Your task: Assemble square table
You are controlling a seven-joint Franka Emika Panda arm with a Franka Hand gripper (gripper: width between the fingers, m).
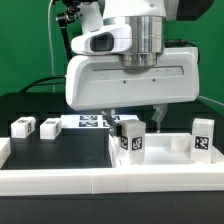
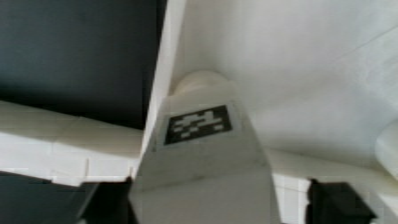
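Gripper (image 1: 133, 118) is straddling the upright short white tagged plastic leg (image 1: 130, 138) to screw it in further; clamped or not, can't tell.

I'm working in what is looking like a robotics lab — a plain green screen (image 1: 20, 40) is standing behind my arm (image 1: 130, 60), black cables (image 1: 40, 88) are trailing in front of it, and a matte black bench (image 1: 60, 150) is stretching out under me. A white border wall (image 1: 100, 182) is fencing the near edge, the marker board (image 1: 88, 122) is lying flat on the black, and printed black-and-white tags are showing on the small white legs (image 1: 130, 140) — test-rig fittings throughout.
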